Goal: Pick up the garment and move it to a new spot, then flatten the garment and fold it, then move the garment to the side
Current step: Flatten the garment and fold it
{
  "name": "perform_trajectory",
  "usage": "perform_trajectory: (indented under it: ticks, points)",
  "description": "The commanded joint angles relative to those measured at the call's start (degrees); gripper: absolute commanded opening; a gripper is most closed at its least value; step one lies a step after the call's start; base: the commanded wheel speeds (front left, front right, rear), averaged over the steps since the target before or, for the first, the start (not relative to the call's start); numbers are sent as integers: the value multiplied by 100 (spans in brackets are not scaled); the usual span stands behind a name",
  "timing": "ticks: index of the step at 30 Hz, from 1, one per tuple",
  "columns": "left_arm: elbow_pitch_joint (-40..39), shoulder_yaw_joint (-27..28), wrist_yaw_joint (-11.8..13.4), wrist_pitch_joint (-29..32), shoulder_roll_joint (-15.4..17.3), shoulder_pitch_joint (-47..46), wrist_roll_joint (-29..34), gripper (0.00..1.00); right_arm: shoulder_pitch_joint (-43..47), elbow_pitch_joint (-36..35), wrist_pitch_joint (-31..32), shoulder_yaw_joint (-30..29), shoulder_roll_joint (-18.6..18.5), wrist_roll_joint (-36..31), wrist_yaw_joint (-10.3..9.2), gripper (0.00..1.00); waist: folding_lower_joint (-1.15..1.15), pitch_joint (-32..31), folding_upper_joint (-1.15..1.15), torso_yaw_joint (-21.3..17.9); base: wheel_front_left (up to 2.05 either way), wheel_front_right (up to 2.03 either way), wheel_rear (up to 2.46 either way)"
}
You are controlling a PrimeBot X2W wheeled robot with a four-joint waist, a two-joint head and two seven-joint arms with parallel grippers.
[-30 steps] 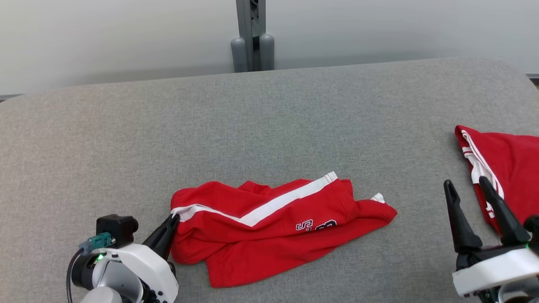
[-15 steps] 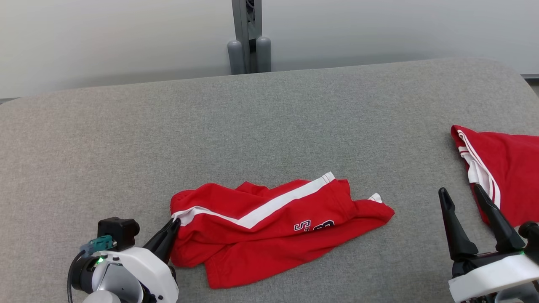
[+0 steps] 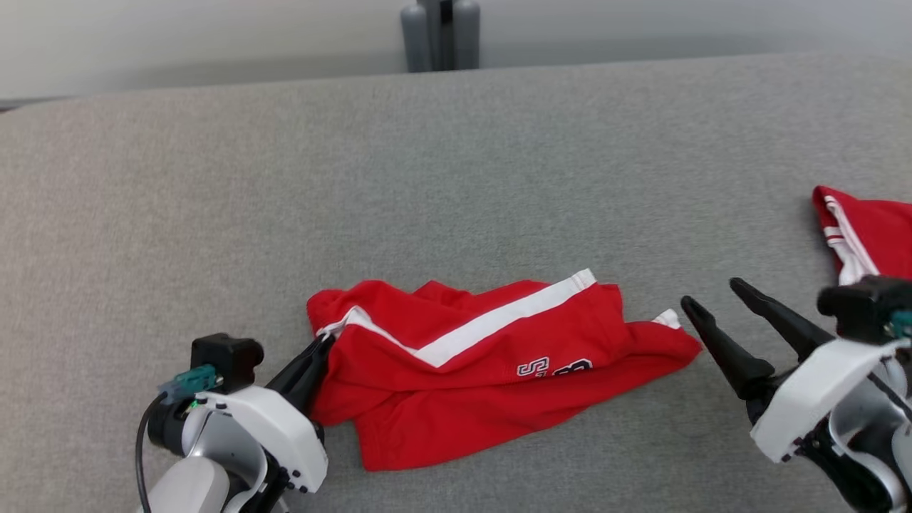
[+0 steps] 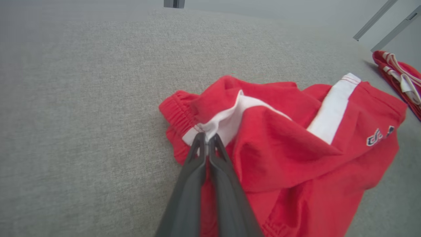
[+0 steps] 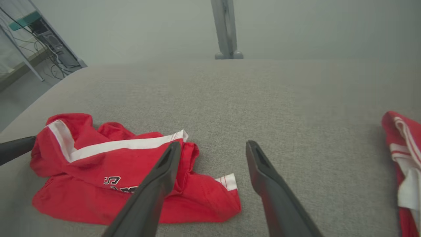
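Note:
A crumpled pair of red shorts (image 3: pixel 491 370) with a white side stripe and dark lettering lies near the front of the grey table (image 3: pixel 427 178). My left gripper (image 3: pixel 324 342) is shut on the white stripe at the waistband end, and the left wrist view shows its tips (image 4: pixel 206 140) pinching that fabric (image 4: pixel 227 121). My right gripper (image 3: pixel 712 296) stands open just right of the shorts' leg hem (image 3: pixel 670 318); in the right wrist view its fingers (image 5: pixel 167 164) straddle the bare cloth beside the hem (image 5: pixel 227 181).
A second red garment with white trim (image 3: pixel 862 231) lies at the table's right edge, also in the right wrist view (image 5: pixel 403 164). A grey post (image 3: pixel 440 32) stands behind the table's far edge. Wide bare table lies behind the shorts.
The camera has tilted down and shifted. My right gripper has swung left and leaned in toward the shorts' right end. The left gripper keeps its hold on the waistband.

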Motion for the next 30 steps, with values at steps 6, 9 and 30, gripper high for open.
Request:
perform_trajectory:
  ticks: [6, 9, 30]
  points:
    - [188, -192, -185, -113, -166, -464, 104, 0, -978, 211, 409, 948, -815, 584, 7, 100, 0, 571, 0, 451, 0, 0, 0]
    - [314, -311, -251, -176, -279, -650, 144, 0, -1371, 334, 508, 1355, -1079, 759, 4, 100, 0, 700, 0, 591, 0, 0, 0]
    - [1003, -438, -397, -827, -476, -1249, 46, 0, -2298, 461, -273, 2441, -1827, 1319, 4, 0, 0, 905, 0, 771, 0, 0, 0]
